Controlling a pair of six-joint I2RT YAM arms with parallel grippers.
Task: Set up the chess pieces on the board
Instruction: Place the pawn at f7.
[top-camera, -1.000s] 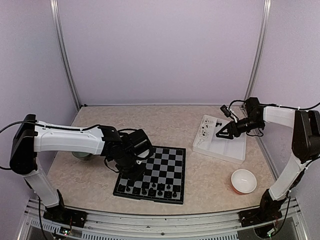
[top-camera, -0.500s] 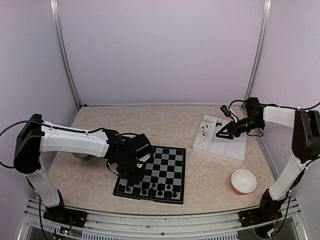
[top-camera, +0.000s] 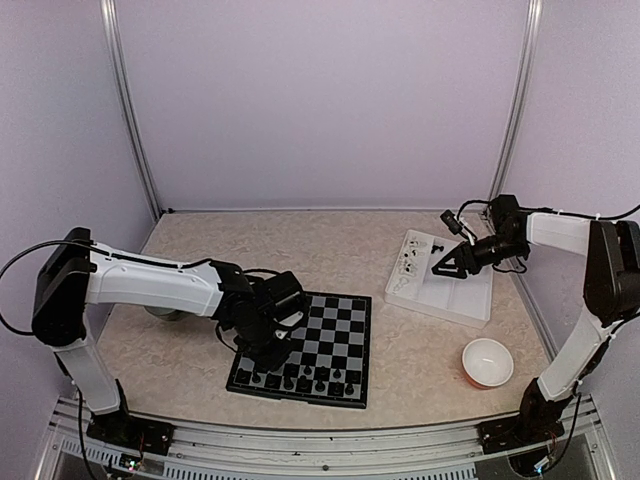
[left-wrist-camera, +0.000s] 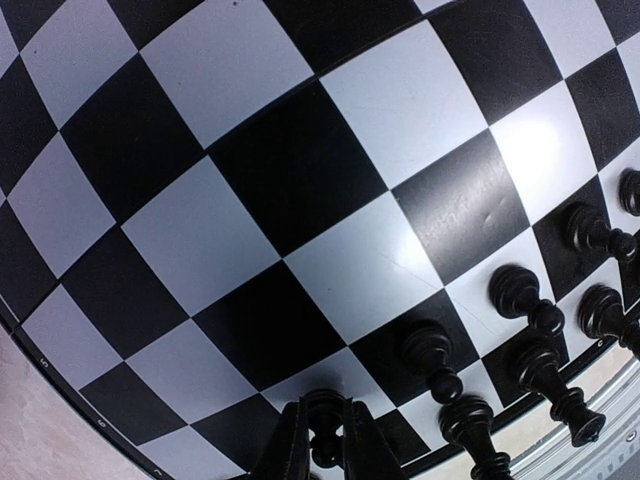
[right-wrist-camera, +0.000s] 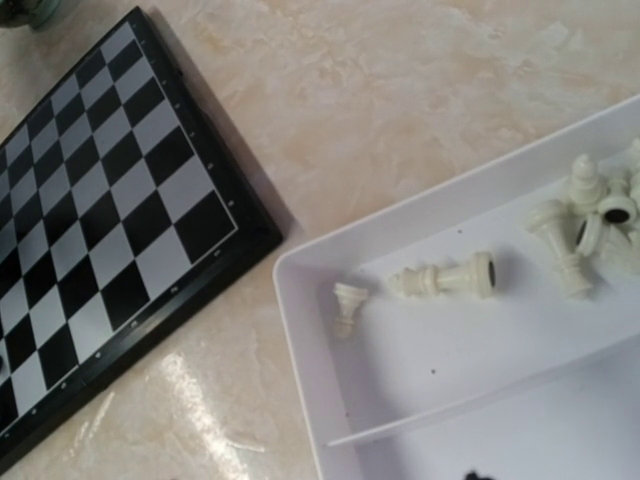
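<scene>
Chess pieces (top-camera: 300, 380): the black ones stand in the two near rows of the board (top-camera: 345, 315), mid-surface (top-camera: 420, 375). Rows are part filled and the far half is bare. One piece (left-wrist-camera: 322, 445) near the near-left corner sits between the left fingers (left-wrist-camera: 290, 455), close around it; gripping or releasing, cannot tell. Right fingers (top-camera: 452, 262) hover over the white tray (top-camera: 465, 302); they are apart. White pieces (right-wrist-camera: 575, 225) lie in the tray. I'd guess the black set is over half placed.

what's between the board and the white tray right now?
Nothing: only bare marbled table separates the board from the tray rim. Clearest in the right wrist view; the top view agrees.
</scene>
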